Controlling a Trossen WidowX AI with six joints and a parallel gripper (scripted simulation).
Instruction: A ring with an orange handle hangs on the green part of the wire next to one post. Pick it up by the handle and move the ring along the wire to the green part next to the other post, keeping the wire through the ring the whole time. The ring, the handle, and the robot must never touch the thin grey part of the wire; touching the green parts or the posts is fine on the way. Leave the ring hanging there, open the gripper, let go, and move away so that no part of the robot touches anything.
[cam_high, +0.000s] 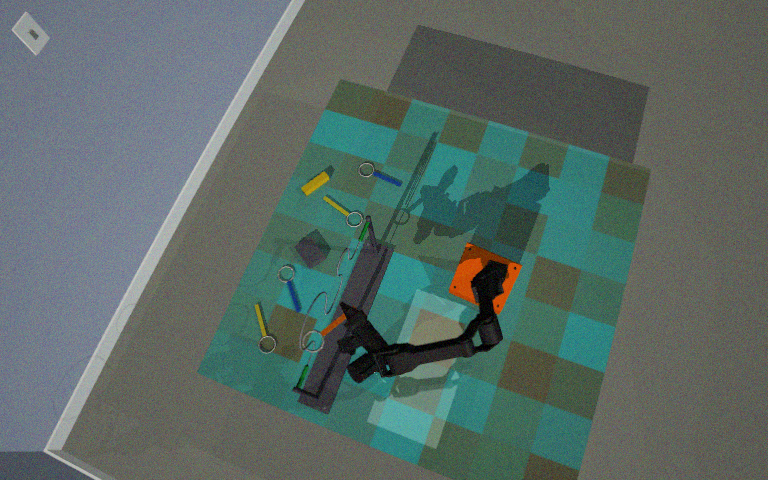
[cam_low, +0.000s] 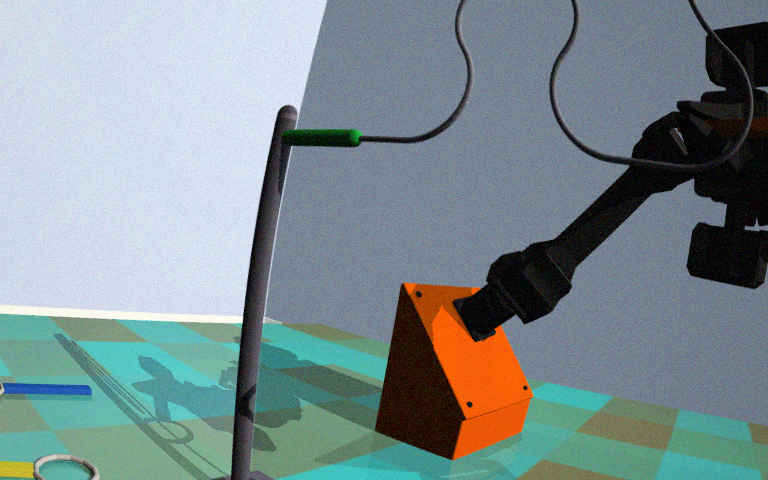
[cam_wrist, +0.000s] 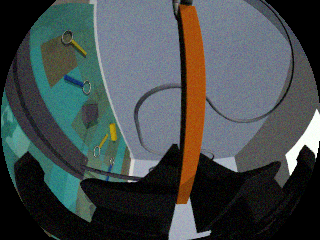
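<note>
The ring is around the thin grey wire towards the lower post in the top view; whether they touch cannot be told. Its orange handle runs from the ring to my gripper, which is shut on it. The wrist view shows only the ring's edge at the top. The green part by the lower post is beyond the ring. The other green part is by the upper post. The exterior view cuts off the ring.
The dark base bar runs under the wire. Beyond it lie blue-handled and yellow-handled rings, a yellow block and a dark block. The arm stands on an orange mount. Wire bends pass close in front of the gripper.
</note>
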